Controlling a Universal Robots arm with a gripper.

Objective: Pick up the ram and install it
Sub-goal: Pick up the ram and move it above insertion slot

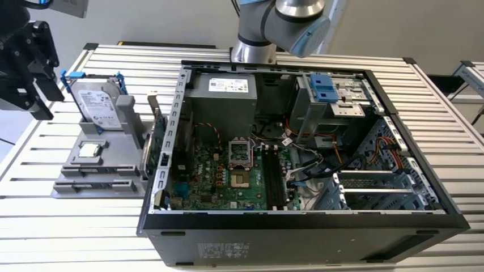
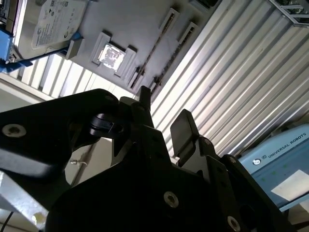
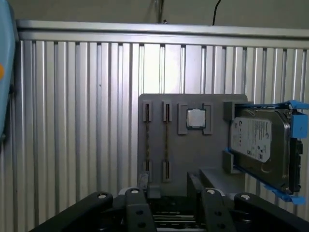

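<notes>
The ram shows as two thin sticks standing on edge in the slots of a grey holder: one ram stick and a second beside it. In the second wrist view they are thin dark lines. My gripper hovers well above the holder, open, with nothing between its black fingers. In the exterior view the gripper hangs at the far left, above and beside the holder. The motherboard's long black slots lie inside the open computer case.
On the holder are also a silver hard drive in a blue frame and a square processor chip. A green expansion card stands between holder and case. The arm's base rises behind the case. The ribbed metal table lies around.
</notes>
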